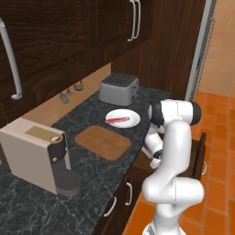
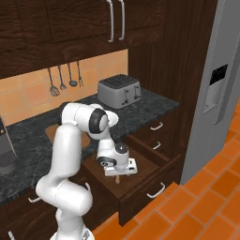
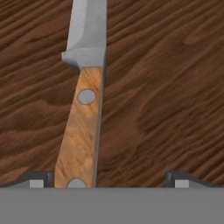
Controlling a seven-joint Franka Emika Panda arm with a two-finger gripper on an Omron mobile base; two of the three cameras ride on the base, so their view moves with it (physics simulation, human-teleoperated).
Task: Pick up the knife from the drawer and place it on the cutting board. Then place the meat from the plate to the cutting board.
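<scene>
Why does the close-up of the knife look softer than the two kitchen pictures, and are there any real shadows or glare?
Hand view: the knife lies very close on the drawer floor, its edges slightly soft, with only a thin dark shadow beside it. Left base view: even, flat light, a faint sheen on the plate. Right base view: soft highlights on the toaster, no hard glare.

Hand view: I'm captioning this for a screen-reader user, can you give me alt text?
A knife lies on the dark wood floor of the drawer, its light brown riveted handle toward the camera and its silver blade pointing away. The gripper is open, the handle close beside one fingertip.
</scene>
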